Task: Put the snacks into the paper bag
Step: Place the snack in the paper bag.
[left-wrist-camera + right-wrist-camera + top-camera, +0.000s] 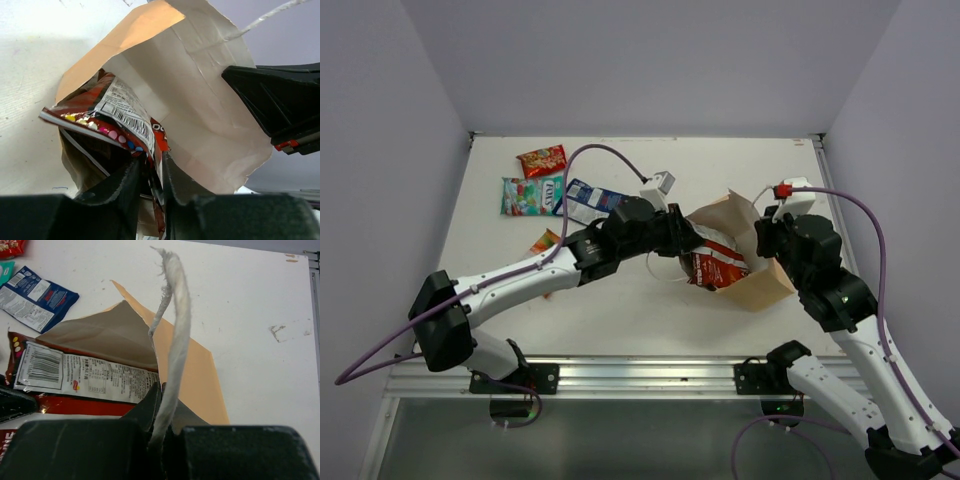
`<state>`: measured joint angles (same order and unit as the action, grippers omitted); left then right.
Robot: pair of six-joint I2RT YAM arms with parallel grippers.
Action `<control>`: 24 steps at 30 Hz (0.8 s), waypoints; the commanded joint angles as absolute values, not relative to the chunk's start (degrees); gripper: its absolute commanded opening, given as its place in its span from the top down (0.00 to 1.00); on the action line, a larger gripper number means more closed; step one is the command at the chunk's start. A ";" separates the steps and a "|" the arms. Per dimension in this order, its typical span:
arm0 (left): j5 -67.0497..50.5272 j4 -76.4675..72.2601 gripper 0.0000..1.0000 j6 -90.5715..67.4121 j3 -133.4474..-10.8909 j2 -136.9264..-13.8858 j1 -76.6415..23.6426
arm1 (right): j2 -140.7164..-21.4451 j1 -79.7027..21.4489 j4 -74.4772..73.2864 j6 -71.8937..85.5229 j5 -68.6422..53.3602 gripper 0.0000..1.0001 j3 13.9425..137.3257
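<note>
The tan paper bag (760, 285) lies on its side right of centre, mouth toward the left. Inside its mouth lie snacks, topmost a red packet (715, 268) with a barcode label (120, 107). My left gripper (692, 245) is at the mouth; its jaws (154, 162) stand slightly apart, with that packet's thin edge hanging loose between them. My right gripper (162, 390) is shut on the bag's upper rim and its white cord handle (175, 330), holding the mouth up. More snacks lie on the table at the back left: red (541, 160), teal-green (525, 196), blue-white (588, 198) and orange (545, 241).
The left arm (520, 275) stretches diagonally across the table and covers part of the orange packet. White walls enclose the table at the left, back and right. A metal rail (640, 375) runs along the near edge.
</note>
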<state>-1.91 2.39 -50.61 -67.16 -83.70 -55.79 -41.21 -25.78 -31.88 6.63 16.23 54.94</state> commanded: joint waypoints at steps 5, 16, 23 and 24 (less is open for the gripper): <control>1.93 1.76 0.58 -51.07 -66.35 -79.90 -55.99 | -41.13 -25.93 -27.60 6.86 13.89 1.00 55.46; 8.87 12.99 0.19 -44.48 -70.58 -74.19 -55.29 | -43.41 -25.84 -28.91 6.77 12.04 1.00 57.12; 8.62 19.86 0.12 -43.94 -63.30 -66.19 -46.69 | -44.21 -25.93 -29.44 6.94 9.14 1.00 57.57; 8.79 20.21 0.11 -43.95 -61.89 -63.92 -45.02 | -44.21 -25.84 -29.44 6.94 8.88 1.00 57.66</control>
